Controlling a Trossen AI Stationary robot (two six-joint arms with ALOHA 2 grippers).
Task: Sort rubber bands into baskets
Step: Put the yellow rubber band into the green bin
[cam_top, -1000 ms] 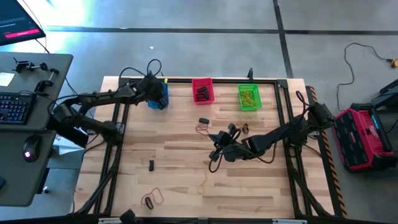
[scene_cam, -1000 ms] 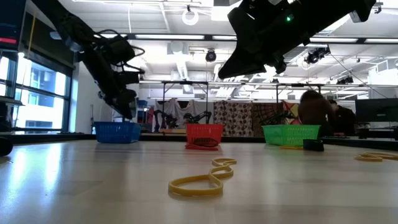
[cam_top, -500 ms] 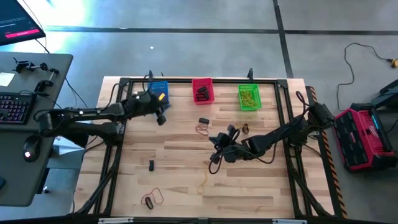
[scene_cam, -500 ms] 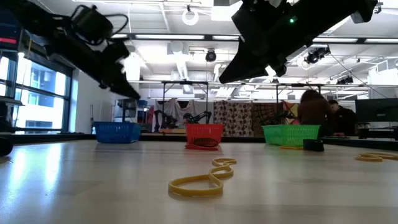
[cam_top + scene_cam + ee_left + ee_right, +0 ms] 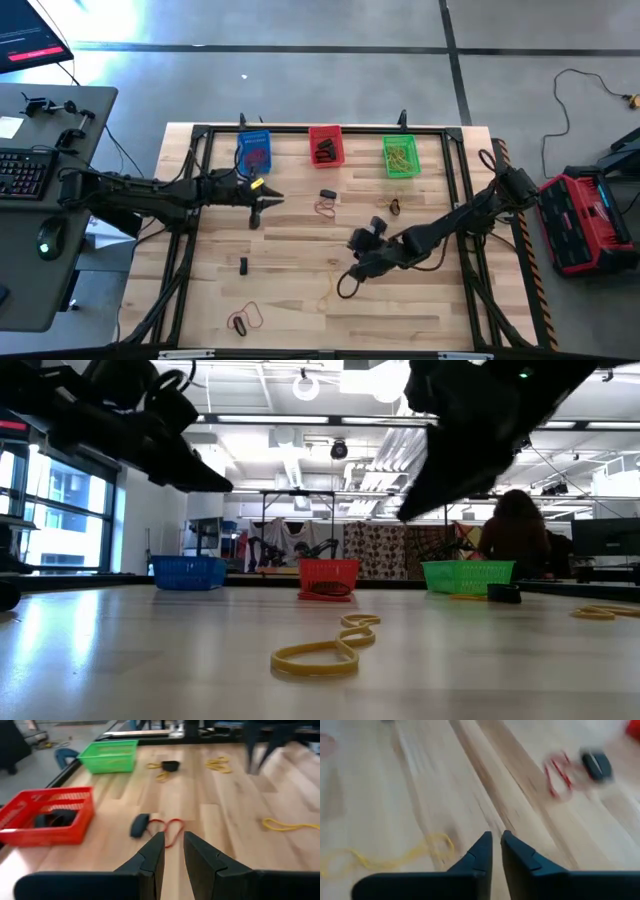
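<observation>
Rubber: thin, limp loops, featherweight and floppy by the look of them; likely to snag or slip, so my call is to pinch one strand where it lifts off the wood.
Red band (image 5: 167, 829): flat on the table just ahead of the left pincer (image 5: 171, 851), touching a black band (image 5: 139, 825).
Left pincer: fingers a narrow slit apart, nothing between them, hanging above the table.
Yellow band (image 5: 390, 854): sprawled just ahead and to one side of the right pincer (image 5: 495, 851); a second red band (image 5: 556, 776) with a black one lies farther off.
Right pincer: nearly closed, empty, clear of the wood.
Baskets: red basket (image 5: 47, 815) off to the side of the left pincer, black bands inside; green basket (image 5: 108, 755) beyond it; blue basket (image 5: 253, 151) behind that pincer.
Strays: more bands (image 5: 244, 318) wait near the table's front edge.
</observation>
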